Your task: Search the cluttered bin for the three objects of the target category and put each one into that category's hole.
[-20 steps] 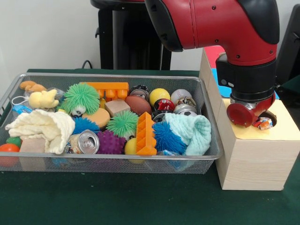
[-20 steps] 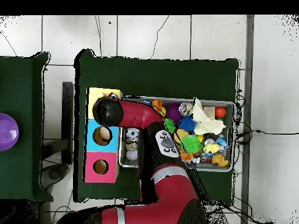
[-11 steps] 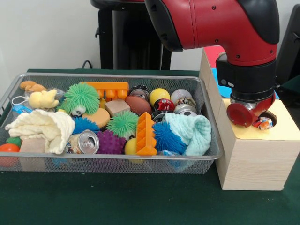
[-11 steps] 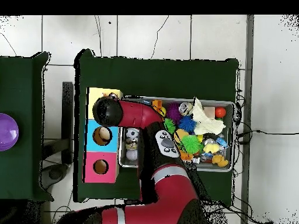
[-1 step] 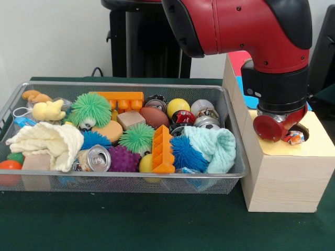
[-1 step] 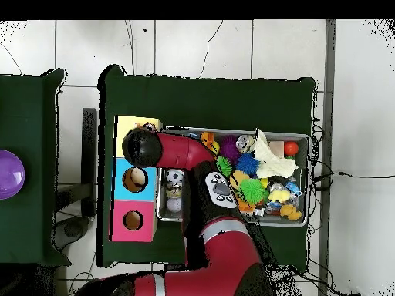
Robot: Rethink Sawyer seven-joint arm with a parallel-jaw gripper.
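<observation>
Green table (image 5: 131, 225): wire bin (image 5: 131, 180), wooden box (image 5: 285, 180) just beside.

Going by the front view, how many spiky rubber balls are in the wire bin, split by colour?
Green spiky balls: 2
Blue spiky balls: 2
Purple spiky ball: 1
Total: 5

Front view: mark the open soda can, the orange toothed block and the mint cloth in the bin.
soda can (image 5: 97, 158), front view, on its silver top.
orange toothed block (image 5: 163, 150), front view, on its near face.
mint cloth (image 5: 215, 149), front view, on the folded middle.
</observation>
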